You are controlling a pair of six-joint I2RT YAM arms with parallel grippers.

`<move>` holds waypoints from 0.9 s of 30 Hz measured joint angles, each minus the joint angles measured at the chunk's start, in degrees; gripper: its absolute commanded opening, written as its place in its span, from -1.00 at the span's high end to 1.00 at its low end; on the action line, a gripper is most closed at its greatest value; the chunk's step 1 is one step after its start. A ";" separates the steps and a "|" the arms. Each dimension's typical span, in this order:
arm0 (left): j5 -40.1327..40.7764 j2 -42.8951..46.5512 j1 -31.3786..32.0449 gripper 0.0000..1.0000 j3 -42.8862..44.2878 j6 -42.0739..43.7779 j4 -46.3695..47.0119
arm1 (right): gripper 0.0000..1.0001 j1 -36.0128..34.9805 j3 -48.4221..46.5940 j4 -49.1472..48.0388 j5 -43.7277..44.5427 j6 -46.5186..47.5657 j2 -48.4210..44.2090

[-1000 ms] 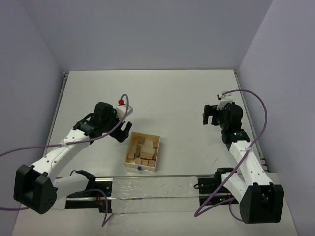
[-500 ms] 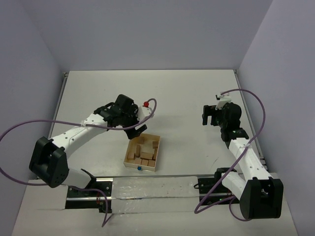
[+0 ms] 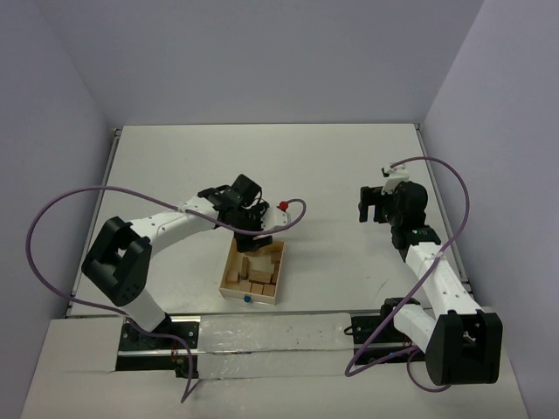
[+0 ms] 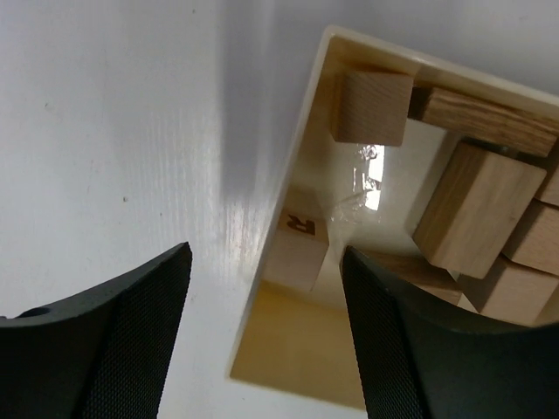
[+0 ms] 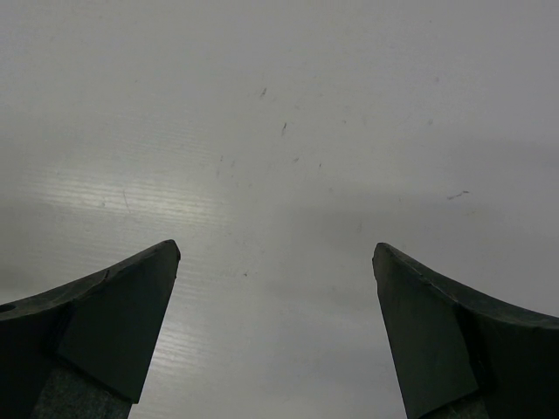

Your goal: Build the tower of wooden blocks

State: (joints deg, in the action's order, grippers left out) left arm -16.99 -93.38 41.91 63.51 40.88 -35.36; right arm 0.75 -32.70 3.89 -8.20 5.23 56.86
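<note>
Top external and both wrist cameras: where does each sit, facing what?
Top external: high behind the bases, looking down on the white table; both arms show.
Left wrist: above the pale shallow rectangular tray of tan wooden blocks; left gripper fingers show.
Right wrist: faces the table; right gripper fingers show.
Shared: top and left wrist see the tray.

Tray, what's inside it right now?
Loose wood blocks, cubes and longer pieces, lie jumbled in the tray. The left gripper, fingers apart, hangs over its far end, hiding whatever lies there in the top view.
</note>
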 measured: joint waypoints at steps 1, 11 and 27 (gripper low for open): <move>-0.38 -0.89 0.00 -0.46 0.62 0.15 0.09 | -0.99 0.00 -0.01 0.01 -0.01 0.02 0.00; -2.56 -5.47 0.37 -0.14 2.55 -0.39 3.08 | -0.99 0.00 -0.09 0.01 0.01 0.37 1.51; 2.37 -9.28 2.30 1.00 1.74 -3.33 7.63 | -0.99 0.00 -0.12 -0.01 0.20 0.40 1.66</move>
State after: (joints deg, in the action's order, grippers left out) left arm -14.62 -102.66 44.21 65.25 37.55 -27.73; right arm 0.75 -32.82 3.88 -7.99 5.63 58.52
